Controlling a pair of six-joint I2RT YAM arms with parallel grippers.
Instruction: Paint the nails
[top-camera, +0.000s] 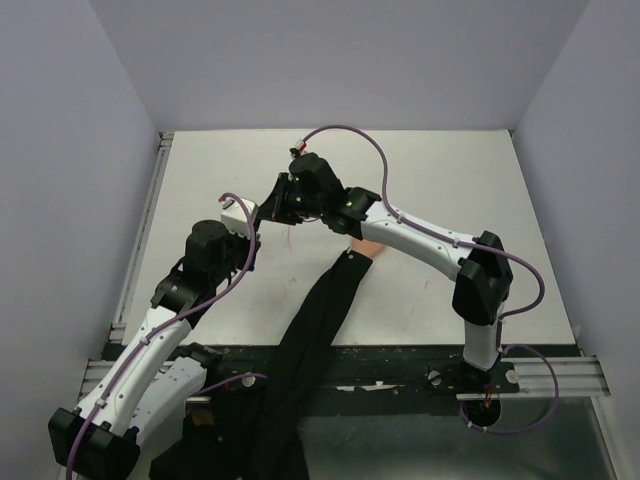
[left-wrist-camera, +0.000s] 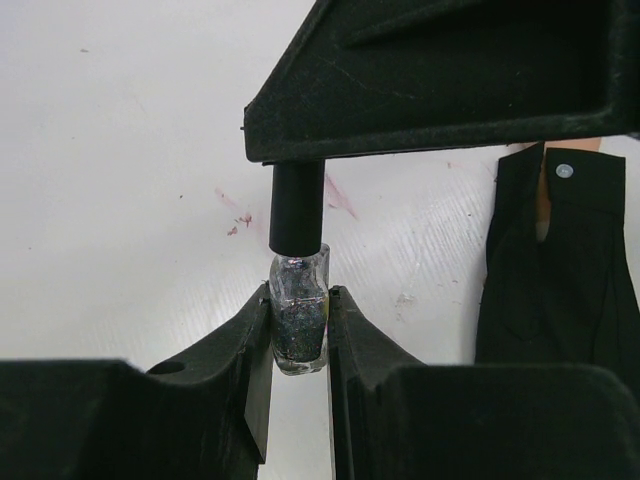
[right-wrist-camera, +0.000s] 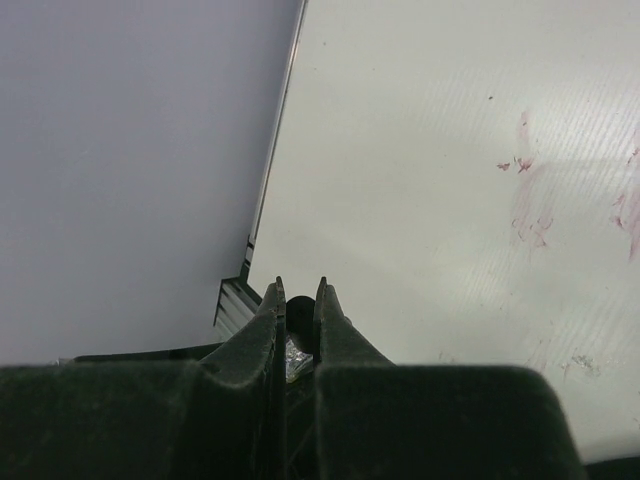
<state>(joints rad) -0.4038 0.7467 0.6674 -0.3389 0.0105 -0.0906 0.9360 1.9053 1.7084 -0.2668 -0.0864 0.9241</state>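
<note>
My left gripper (left-wrist-camera: 299, 300) is shut on a small glass bottle (left-wrist-camera: 298, 322) of dark glittery polish and holds it upright over the white table. My right gripper (right-wrist-camera: 300, 290) is shut on the bottle's black cap (left-wrist-camera: 297, 205), which sits on the bottle; the cap also shows in the right wrist view (right-wrist-camera: 299, 312). In the top view both grippers meet left of table centre, left (top-camera: 260, 214) and right (top-camera: 283, 203). The fake hand's peach wrist (top-camera: 366, 249) and black sleeve (top-camera: 325, 305) lie just right of them. The nails are hidden under the right arm.
The sleeve (left-wrist-camera: 560, 280) lies right of the bottle and hangs over the table's near edge. Pink paint smears (right-wrist-camera: 528, 205) mark the white table (top-camera: 450, 170). A metal rail (top-camera: 150, 215) runs along the left edge. Grey walls stand on three sides.
</note>
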